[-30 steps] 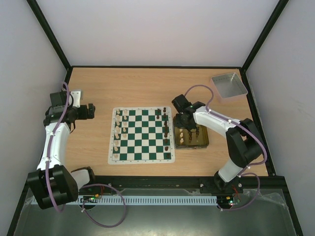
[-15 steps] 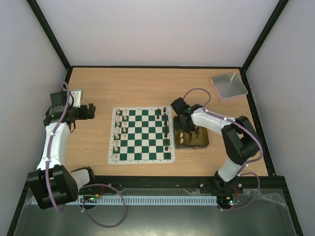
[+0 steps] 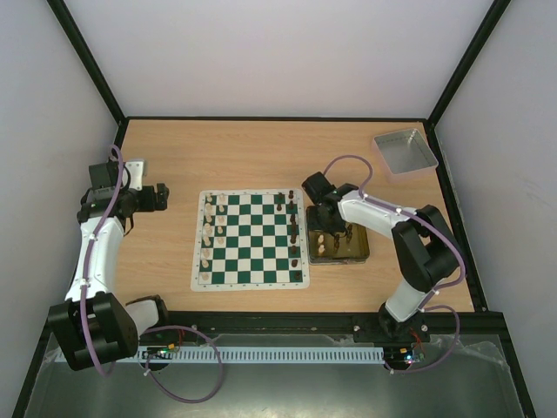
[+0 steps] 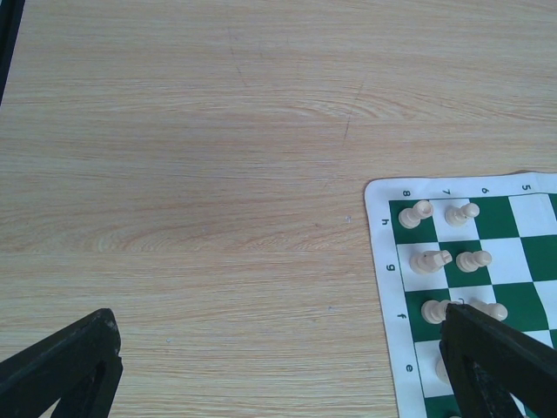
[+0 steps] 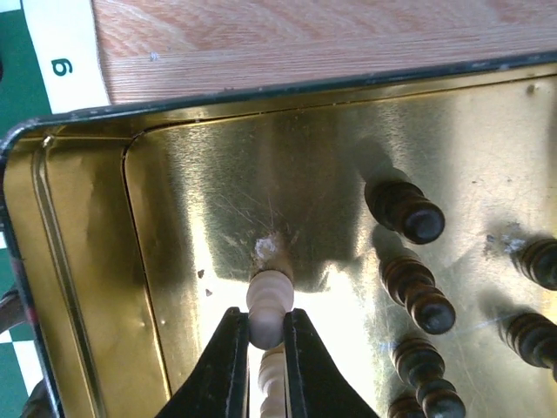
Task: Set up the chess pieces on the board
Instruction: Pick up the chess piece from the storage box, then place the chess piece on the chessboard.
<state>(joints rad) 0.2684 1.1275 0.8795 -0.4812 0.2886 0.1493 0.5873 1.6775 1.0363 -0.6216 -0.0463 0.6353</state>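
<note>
Right gripper (image 5: pixel 265 324) was shut at an upright cream piece (image 5: pixel 268 292) in the gold tray (image 5: pixel 209 192), with the board (image 3: pixel 252 244) at the tray's 9 o'clock and cream rows (image 3: pixel 207 233) on its far edge.

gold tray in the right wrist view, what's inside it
Inside the shiny gold rectangular tray: several dark brown chess pieces toward image right, and a cream-white chess piece at the shut right pincer. A second cream-white piece peeks out below; the black fingers hide the floor beneath them.
</note>
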